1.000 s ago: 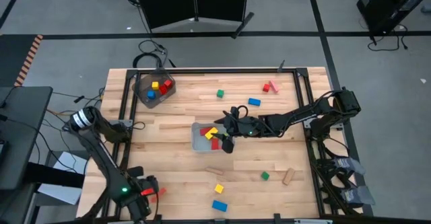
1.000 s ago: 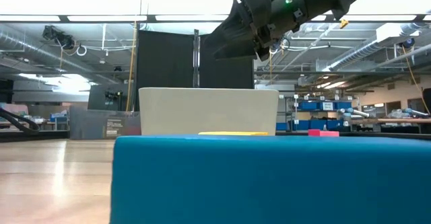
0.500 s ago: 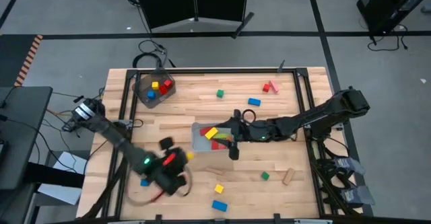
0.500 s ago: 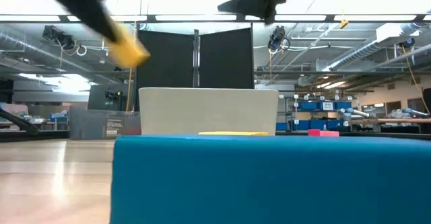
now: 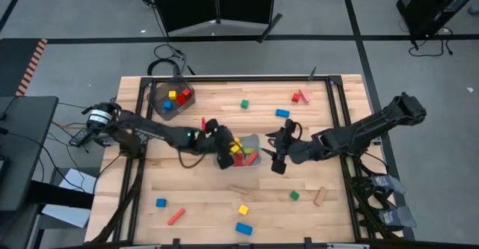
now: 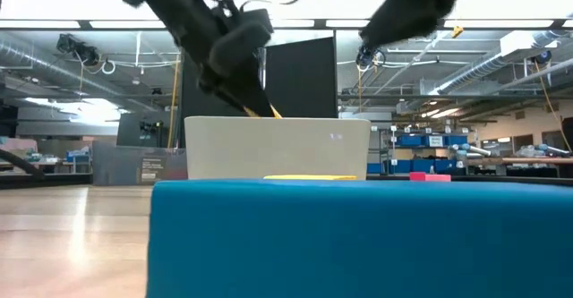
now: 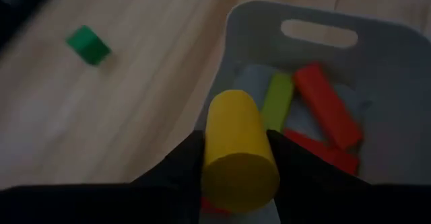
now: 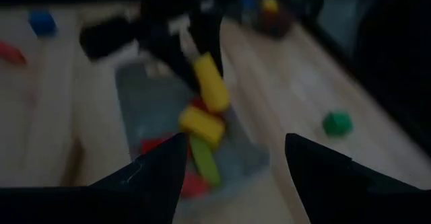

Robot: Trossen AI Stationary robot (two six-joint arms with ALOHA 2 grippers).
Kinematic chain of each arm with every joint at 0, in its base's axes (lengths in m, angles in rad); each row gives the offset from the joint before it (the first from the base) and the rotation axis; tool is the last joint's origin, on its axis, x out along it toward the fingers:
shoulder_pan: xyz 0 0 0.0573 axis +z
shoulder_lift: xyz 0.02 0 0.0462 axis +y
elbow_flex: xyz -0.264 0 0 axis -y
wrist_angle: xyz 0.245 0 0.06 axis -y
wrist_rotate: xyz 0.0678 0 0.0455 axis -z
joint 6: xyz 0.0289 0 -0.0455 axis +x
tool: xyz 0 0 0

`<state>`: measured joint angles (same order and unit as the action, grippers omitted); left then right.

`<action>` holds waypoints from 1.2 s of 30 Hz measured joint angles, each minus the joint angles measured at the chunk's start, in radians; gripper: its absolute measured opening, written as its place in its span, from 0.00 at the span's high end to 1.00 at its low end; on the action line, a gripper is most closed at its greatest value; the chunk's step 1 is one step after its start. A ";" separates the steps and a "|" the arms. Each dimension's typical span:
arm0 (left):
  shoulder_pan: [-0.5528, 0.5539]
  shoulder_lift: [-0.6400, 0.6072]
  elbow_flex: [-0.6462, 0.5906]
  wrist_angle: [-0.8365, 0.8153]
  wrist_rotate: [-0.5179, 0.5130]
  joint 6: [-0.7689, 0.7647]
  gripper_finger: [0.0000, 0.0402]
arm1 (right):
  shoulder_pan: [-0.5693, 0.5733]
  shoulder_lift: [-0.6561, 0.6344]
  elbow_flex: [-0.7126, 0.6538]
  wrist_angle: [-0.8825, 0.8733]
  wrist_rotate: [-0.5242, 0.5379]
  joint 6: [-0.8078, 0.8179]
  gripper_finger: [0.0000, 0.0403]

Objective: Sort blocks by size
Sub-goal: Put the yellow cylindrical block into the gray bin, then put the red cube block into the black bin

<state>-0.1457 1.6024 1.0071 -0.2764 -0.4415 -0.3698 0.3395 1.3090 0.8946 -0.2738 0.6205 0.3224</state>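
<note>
My left gripper [image 7: 236, 158] clamps a yellow cylinder block [image 7: 238, 148] right over the clear tray [image 5: 250, 161] mid-table, where red, green and yellow bars lie. My right gripper [image 8: 232, 160] hangs spread, empty, just beside the tray. Loose blocks dot the table's [image 5: 202, 197] near edge.

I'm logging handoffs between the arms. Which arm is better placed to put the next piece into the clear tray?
The left. Its gripper is shut on a yellow bar right over the tray, which already holds red and green bars. The right gripper is open and empty beside the tray.
</note>
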 joint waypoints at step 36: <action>-0.081 -0.327 -0.081 0.104 -0.140 0.002 0.24 | -0.893 0.302 -0.033 -0.237 -0.145 0.531 0.21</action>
<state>-0.2271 1.2751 0.9260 -0.1726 -0.5819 -0.3676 -0.5538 1.6113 0.8616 -0.5109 0.4760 0.8537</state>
